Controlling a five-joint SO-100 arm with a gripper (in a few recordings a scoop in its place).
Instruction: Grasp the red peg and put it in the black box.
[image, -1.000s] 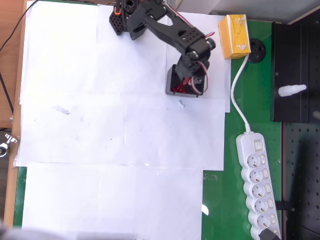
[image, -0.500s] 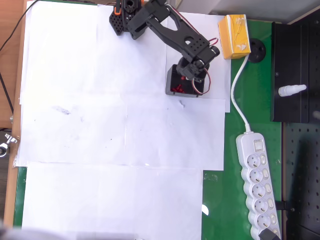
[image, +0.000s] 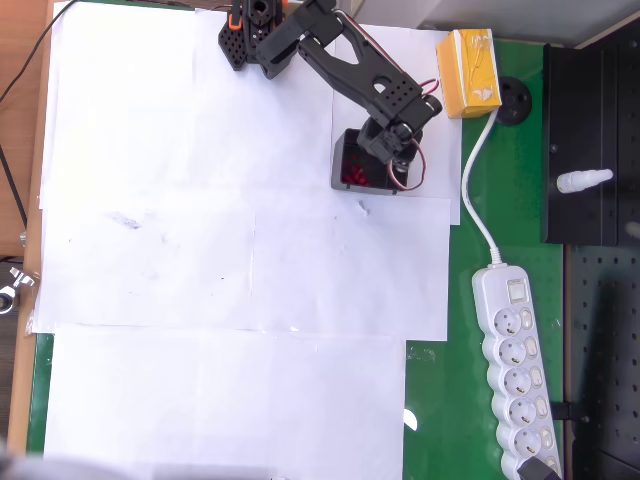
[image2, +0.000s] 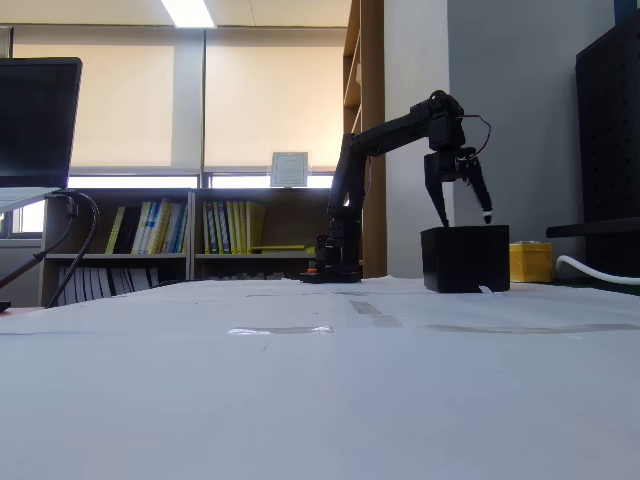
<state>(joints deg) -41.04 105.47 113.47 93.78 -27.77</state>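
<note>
- Starting at the left of the overhead view, there's basically just taped-together white paper sheets (image: 200, 250), matte with a few smudges, laid down as a plain work surface I'd guess.
- The black arm (image: 340, 60) reaches from its base at the top edge out to the black box (image: 350, 172), a small square open-topped plastic thing with thick walls.
- The gripper (image2: 462, 208) hangs just above the box rim in the fixed view, fingers spread apart in a V, nothing between them as far as I can see. Looks like a drop-off pose to me.
- Red pegs (image: 355, 178) show inside the box, tiny dark red bits. Can't tell which one is the task's red peg, but my guess is it's in there.
- Further right, a yellow carton (image: 470, 72) and a white power strip (image: 515, 370) on the green mat.
</note>
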